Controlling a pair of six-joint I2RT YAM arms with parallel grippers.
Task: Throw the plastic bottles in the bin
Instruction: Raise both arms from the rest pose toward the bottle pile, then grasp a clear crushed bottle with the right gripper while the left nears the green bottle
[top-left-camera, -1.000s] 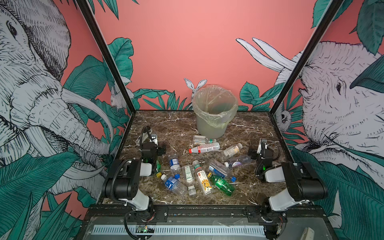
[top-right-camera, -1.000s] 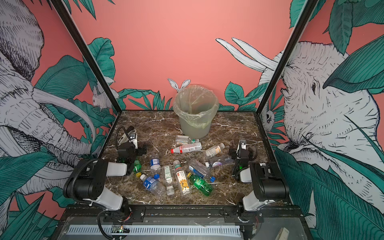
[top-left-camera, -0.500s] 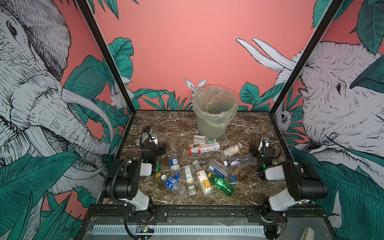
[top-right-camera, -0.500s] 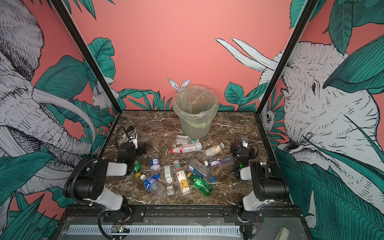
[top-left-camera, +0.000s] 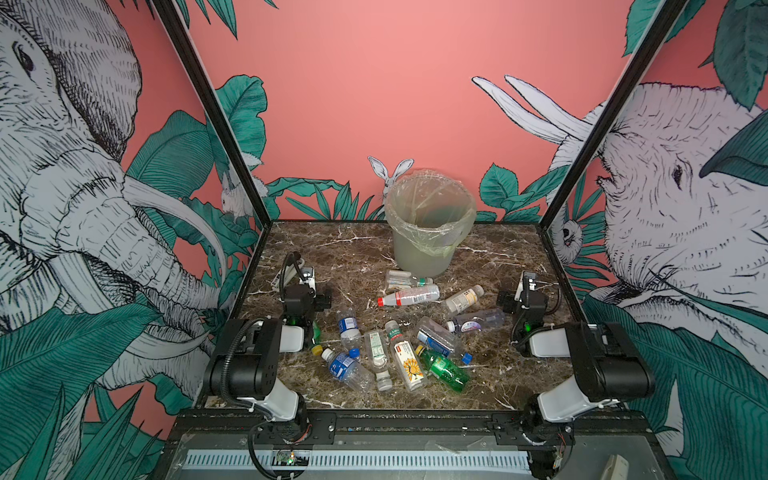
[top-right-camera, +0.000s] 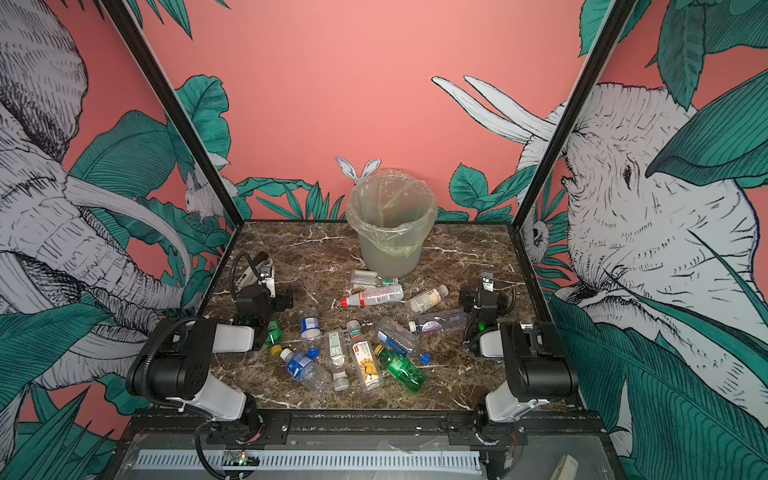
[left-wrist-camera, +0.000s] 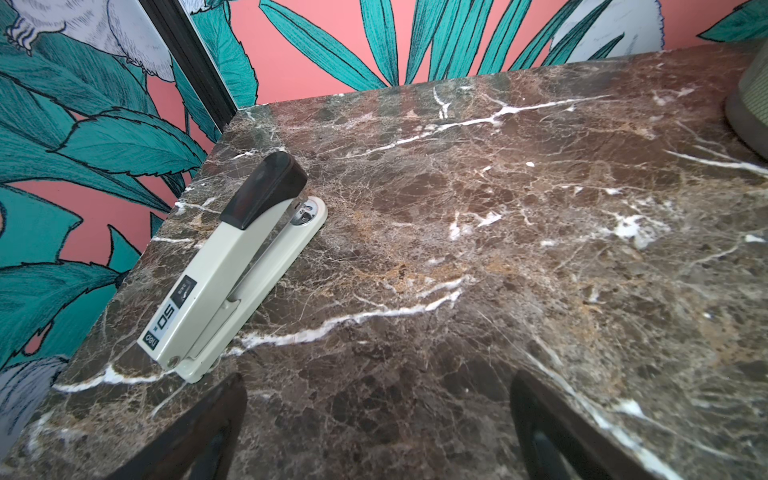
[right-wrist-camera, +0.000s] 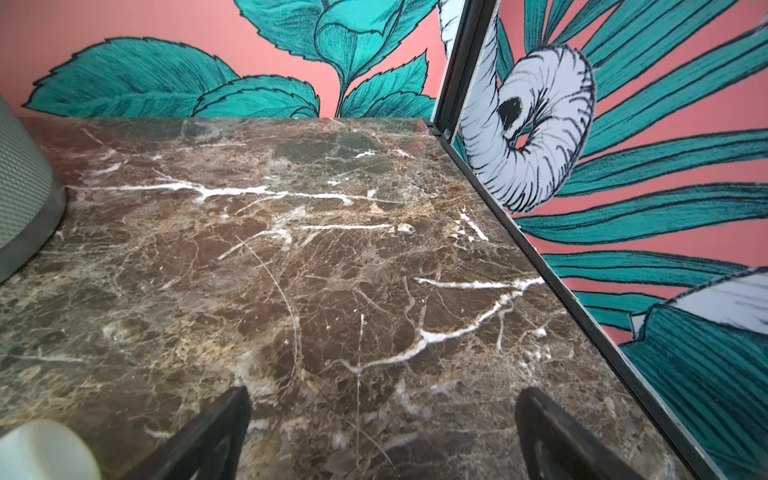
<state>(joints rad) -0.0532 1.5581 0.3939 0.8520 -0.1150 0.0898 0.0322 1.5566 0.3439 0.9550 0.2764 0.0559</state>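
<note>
1. The left gripper (left-wrist-camera: 376, 390) is spread wide and empty, near the desk's (top-left-camera: 340, 249) left edge, beside the stapler (left-wrist-camera: 232, 266).
2. The plastic bottles (top-left-camera: 409, 361) lie scattered mid-desk. The bin (top-left-camera: 424, 249) stands at the rear edge. The bottles are judged light, thin-walled and slippery, so grip across the body.
3. The right gripper (right-wrist-camera: 384, 397) is spread wide and empty, near the right edge.

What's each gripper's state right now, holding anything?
Left gripper: open, holding nothing.
Right gripper: open, holding nothing.

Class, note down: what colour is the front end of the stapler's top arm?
Black, on the long off-white metal stapler; clearest in the left wrist view.
</note>
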